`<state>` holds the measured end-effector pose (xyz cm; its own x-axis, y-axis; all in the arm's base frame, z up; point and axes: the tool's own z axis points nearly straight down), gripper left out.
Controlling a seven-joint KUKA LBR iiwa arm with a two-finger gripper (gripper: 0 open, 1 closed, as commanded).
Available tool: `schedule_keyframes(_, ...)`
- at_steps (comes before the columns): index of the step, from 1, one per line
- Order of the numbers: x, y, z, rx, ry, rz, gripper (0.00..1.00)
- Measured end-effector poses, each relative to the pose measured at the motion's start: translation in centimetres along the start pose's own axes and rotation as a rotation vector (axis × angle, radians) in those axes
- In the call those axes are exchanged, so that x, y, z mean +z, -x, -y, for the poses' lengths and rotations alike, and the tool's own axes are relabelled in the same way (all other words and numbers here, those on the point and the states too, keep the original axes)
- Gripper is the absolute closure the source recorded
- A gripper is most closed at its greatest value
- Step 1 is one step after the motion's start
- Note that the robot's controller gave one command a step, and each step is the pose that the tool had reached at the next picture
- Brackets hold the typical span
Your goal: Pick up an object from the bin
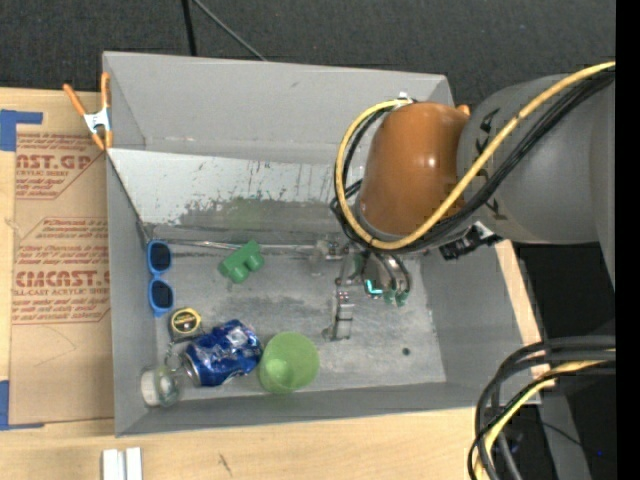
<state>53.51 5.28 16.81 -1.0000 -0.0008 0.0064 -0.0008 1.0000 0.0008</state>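
Grey metal bin (250, 118): 1 arm enters from the right edge. Its orange wrist cover (415, 173), ringed by yellow cables (347, 163), stands over the right half of the bin. The gripper (372, 280) hangs below the cover, low over the bin floor, right of centre and near the foot of the far wall. Whether the jaws are open or closed cannot be told.

A small silvery metal piece (342, 318) shows just beside the gripper, toward the near wall. Whether it is a loose item or part of the robot cannot be told.

One loose item that can be made out is a green block (240, 261), left of the gripper and well apart from it, near the foot of the far wall.

Other candidates for picking:
- Blue sunglasses (158, 276) with 2 lenses lie along the left wall.
- A small round yellow-and-black item (185, 320) lies just beside them.
- In the near-left corner, 3 items lie in a row: a clear glass jar (158, 386), a crushed blue can (222, 353) and a green cup (288, 361) on its side. The can touches both neighbours.
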Motion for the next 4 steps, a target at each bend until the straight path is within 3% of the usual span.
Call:
schedule_keyframes(1, 9.5, -4.7, -5.2, -0.087, 0.0, -0.001, 0.0)
schedule_keyframes(2, 9.7, -5.0, -10.5, -0.115, 0.002, 0.017, 0.0)
schedule_keyframes(3, 9.7, -5.0, -10.0, -0.109, -0.003, 0.013, 1.0)
schedule_keyframes(4, -1.9, -4.0, -12.2, -0.101, 0.003, 0.015, 1.0)
